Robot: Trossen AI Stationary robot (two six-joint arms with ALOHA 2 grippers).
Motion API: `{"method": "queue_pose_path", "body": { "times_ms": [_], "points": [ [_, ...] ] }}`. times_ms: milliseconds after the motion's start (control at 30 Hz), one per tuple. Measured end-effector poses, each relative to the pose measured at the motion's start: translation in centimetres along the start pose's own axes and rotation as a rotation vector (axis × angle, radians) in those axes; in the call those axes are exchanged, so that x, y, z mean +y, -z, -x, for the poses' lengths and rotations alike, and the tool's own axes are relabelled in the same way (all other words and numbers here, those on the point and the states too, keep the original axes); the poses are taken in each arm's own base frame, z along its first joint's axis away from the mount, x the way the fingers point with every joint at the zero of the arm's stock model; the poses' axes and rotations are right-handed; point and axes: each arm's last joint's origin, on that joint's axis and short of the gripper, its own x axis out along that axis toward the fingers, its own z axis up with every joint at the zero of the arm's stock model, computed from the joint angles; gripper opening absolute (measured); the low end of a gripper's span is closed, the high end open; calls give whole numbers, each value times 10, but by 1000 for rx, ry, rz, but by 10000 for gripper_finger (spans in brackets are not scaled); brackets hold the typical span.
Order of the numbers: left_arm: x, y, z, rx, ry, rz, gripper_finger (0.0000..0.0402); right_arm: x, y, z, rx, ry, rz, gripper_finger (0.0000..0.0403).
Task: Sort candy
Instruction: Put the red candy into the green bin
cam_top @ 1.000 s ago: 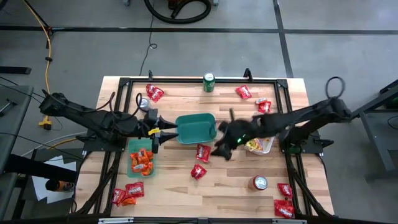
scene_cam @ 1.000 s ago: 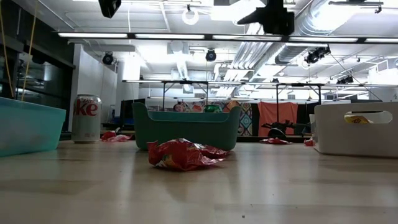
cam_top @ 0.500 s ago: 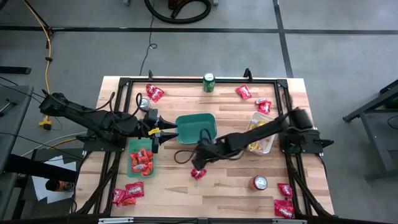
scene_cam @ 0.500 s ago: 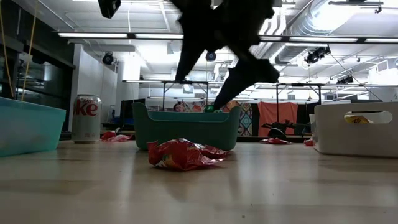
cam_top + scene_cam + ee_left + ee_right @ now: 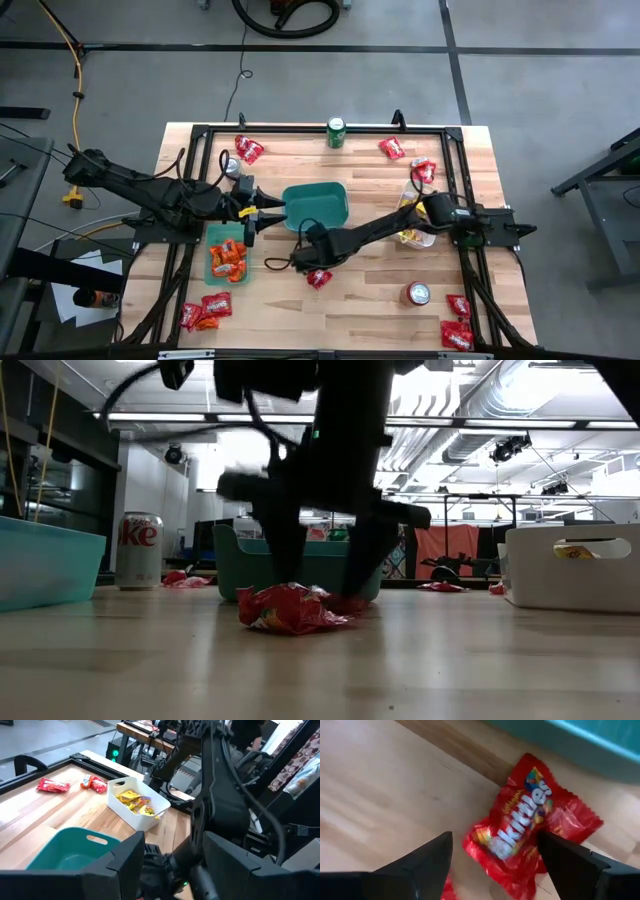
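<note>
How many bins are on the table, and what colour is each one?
Dark green plastic bin: 1
Light teal plastic bin: 1
White plastic bin: 1
Total: 3 bins

A wooden table [image 5: 370, 300] with a black frame stands on a grey concrete floor [image 5: 300, 85] crossed by dark seams. A yellow cable [image 5: 72, 60] trails along the floor's left side. Beyond the table, the room has a ceiling of long strip lights [image 5: 150, 417], silver ducts [image 5: 520, 390] and patterned hangings [image 5: 455, 550].
</note>
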Motion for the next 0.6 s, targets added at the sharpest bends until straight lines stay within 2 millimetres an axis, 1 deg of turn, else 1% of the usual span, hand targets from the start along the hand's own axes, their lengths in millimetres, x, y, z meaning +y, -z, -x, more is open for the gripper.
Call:
{"method": "queue_pose_path", "body": {
  "times_ms": [100,167,233,267,333,367,400,500,600],
  "points": [
    [0,0,0,0,0,0,188,0,2,-8,9,20,-12,264],
    [0,0,0,1,0,-1,188,1,6,-9,14,28,-4,225],
    [0,0,0,2,-1,-2,188,0,10,-6,16,40,14,166],
    [0,0,0,2,-1,-2,188,-1,13,-4,21,56,39,130],
    [0,0,0,4,-2,-3,188,-6,21,8,38,95,109,50],
    [0,0,0,5,-2,-4,188,-9,24,17,43,113,151,26],
    [0,0,0,4,-2,-4,188,-11,27,28,35,115,183,17],
    [0,-1,2,-4,2,0,188,-26,29,73,7,149,246,29],
    [1,-1,3,-3,-1,-1,188,-44,25,123,-84,133,315,16]
  ]
}}
